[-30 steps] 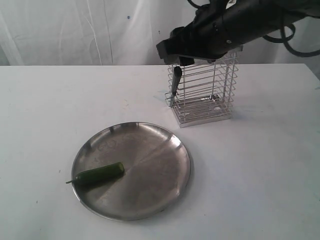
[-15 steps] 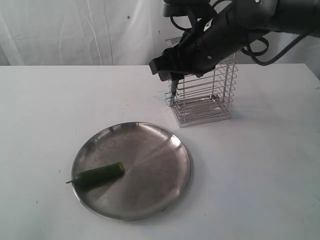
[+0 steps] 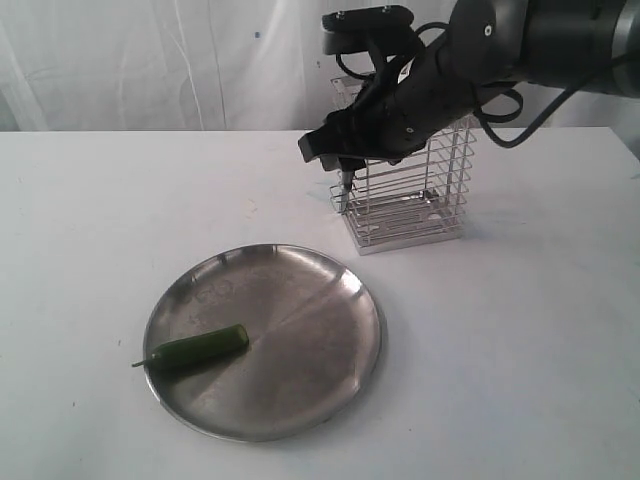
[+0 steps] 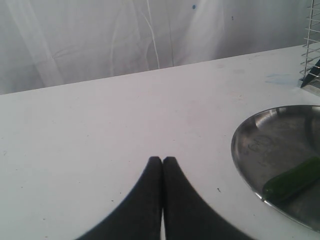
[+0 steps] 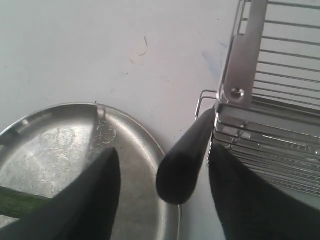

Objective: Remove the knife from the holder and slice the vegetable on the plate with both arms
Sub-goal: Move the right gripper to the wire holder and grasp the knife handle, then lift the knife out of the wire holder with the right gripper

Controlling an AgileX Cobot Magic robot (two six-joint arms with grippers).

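Observation:
The knife [image 3: 345, 186] hangs at the near left corner of the wire holder [image 3: 420, 190], and only a short piece shows below my right gripper [image 3: 344, 162]. In the right wrist view its black handle [image 5: 182, 162] stands between my two spread fingers without touching either, beside the holder's corner [image 5: 250, 55]. The right gripper is open. The green chilli [image 3: 195, 347] lies on the left part of the steel plate [image 3: 300, 350]. My left gripper [image 4: 162, 159] is shut and empty above bare table, left of the plate [image 4: 265, 145] and chilli [image 4: 292, 180].
White table with a white curtain behind. The holder stands behind the plate, to its right. The right arm's bulk and cables [image 3: 500, 50] hang over the holder's top. The left arm is out of the exterior view.
My right gripper has come lower and turned over the knife handle, so less of the handle shows below it. The plate, chilli and holder have not moved.

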